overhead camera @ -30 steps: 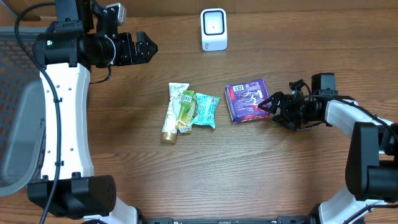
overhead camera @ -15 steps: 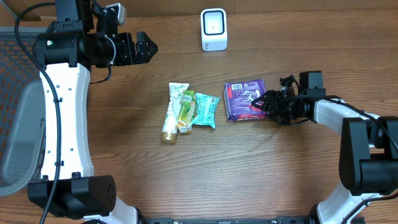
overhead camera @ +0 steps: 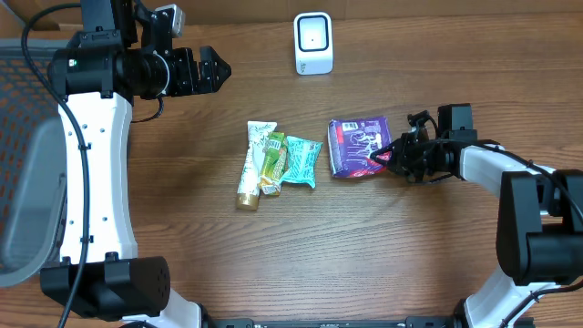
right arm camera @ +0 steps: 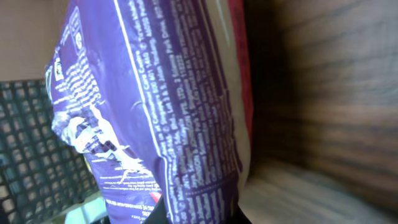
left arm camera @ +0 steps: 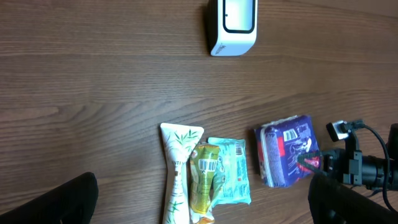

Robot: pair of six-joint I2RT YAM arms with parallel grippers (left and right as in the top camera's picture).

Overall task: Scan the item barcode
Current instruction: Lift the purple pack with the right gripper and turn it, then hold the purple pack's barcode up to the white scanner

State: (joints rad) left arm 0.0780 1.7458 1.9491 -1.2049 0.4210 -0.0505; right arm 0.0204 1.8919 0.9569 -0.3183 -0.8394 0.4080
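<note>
The right gripper (overhead camera: pixel 387 157) is clenched on the right-hand edge of the purple snack packet (overhead camera: pixel 358 146), its jaws drawn almost together with the thin edge of the wrapper pinched between them. In the right wrist view the packet (right arm camera: pixel 155 112) fills most of the picture, white print running along its purple face and a red strip at its far edge. Whether any part of it is raised off the wood cannot be told. The packet sits right of centre on the wooden table (overhead camera: pixel 410 255), the arm reaching in to it from the right side.

Just left of the packet, apart from it, lie three more items bunched together and touching: a teal packet (overhead camera: pixel 301 161), a green sachet (overhead camera: pixel 271 164) with a barcode showing on it, and a white tube (overhead camera: pixel 252 164) printed with green leaves. The white barcode scanner (overhead camera: pixel 313 43) stands at the far edge of the table, well apart from the packet.

The left gripper (overhead camera: pixel 219 71) hangs at the far left with its jaws spread wide, grasping nothing.
</note>
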